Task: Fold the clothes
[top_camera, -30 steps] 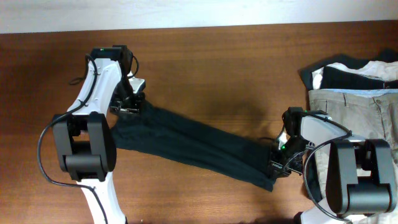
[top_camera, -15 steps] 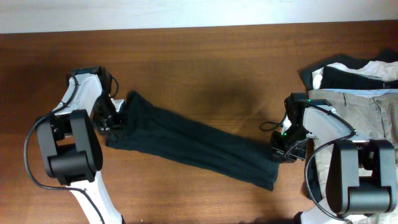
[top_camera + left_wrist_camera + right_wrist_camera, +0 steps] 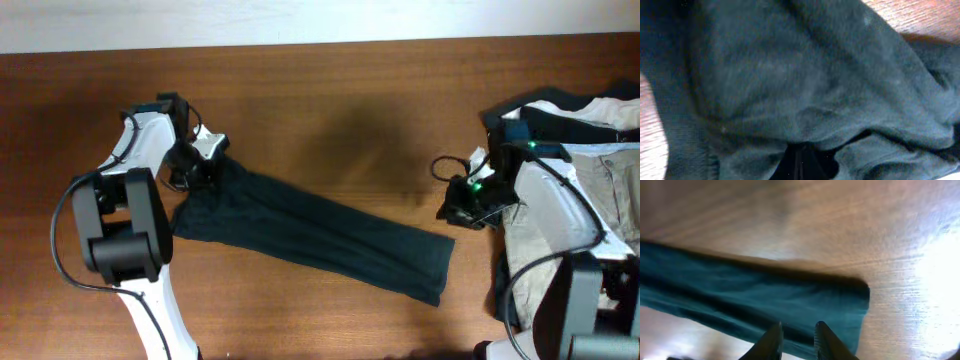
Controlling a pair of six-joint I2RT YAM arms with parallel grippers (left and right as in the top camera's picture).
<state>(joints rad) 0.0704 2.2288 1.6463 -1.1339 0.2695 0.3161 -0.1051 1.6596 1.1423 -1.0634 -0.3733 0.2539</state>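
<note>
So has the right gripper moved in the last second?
Yes. The right gripper has left the end of the T-shirt and moved toward the far edge of the table, now beside the khaki trousers.

We are seeing a left arm [image 3: 143,148] and a right arm [image 3: 546,196], and both are wearing smooth white covers. Big black round joints [image 3: 120,226] are sitting between the white parts. A thin black cable [image 3: 58,245] is curling beside the left arm, and another cable [image 3: 437,163] is curling by the right arm. Small green lights [image 3: 478,186] are glowing on the right arm. The right gripper [image 3: 796,341] is showing two dark, thin fingers [image 3: 771,342].
</note>
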